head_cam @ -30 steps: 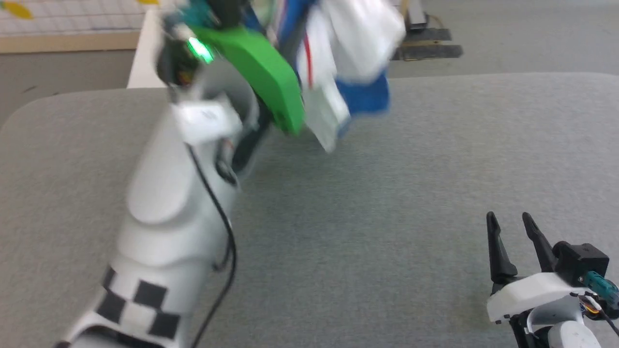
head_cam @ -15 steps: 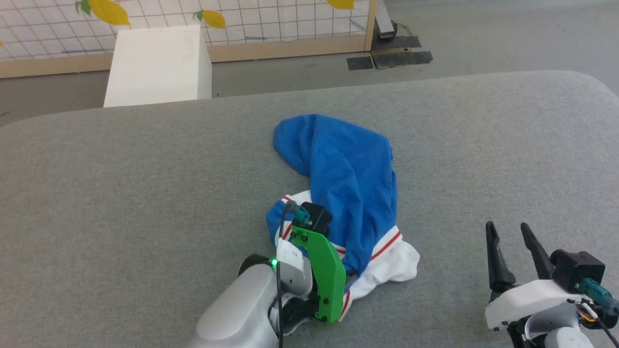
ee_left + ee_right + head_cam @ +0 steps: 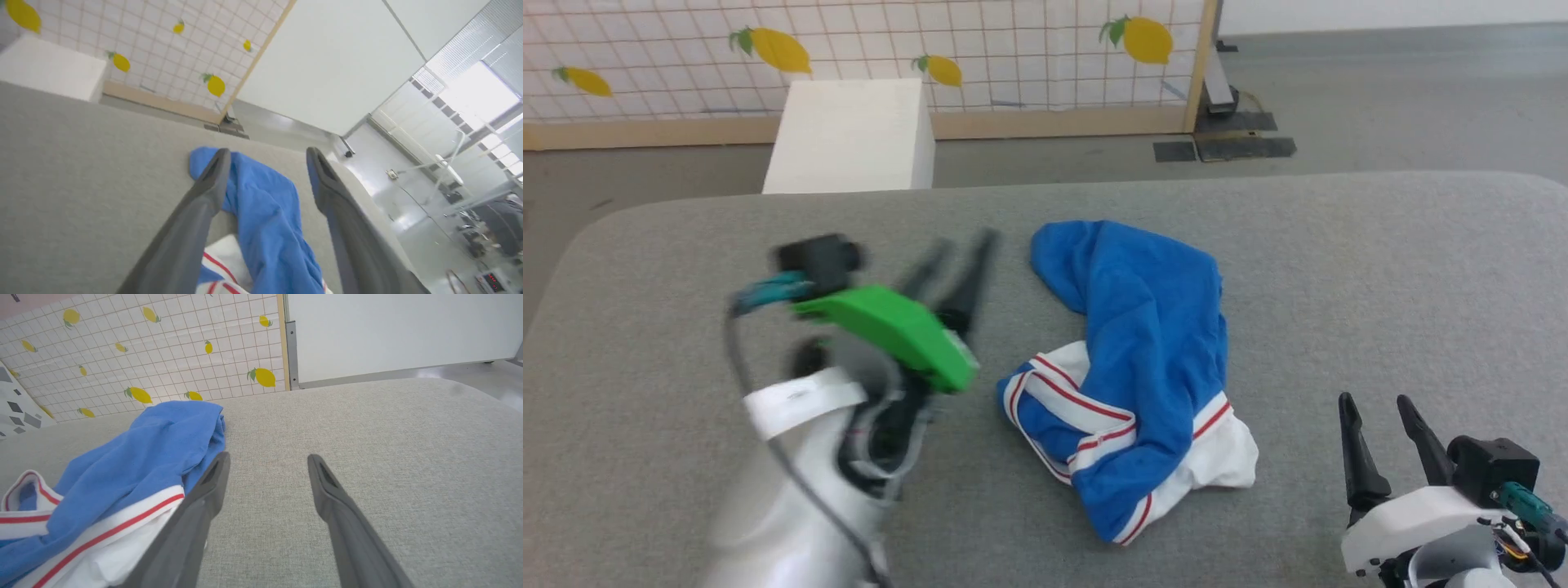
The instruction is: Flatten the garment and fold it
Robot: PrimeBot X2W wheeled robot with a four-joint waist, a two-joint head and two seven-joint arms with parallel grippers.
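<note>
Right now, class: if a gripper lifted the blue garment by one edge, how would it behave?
The garment lies crumpled in soft folds, so it would probably droop limply. Its cloth looks thin, so likely light.

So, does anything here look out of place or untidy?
Yes: the garment lies crumpled in a twisted heap on the grey surface, with white, red-striped bands bunched at its near end. Nothing looks torn or spilled.

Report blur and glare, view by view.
Head view: left pincer smeared, garment and right pincer crisp. Left wrist view: soft throughout, window blown out white at right. Right wrist view: sharp, evenly lit, no glare on the table.
</note>
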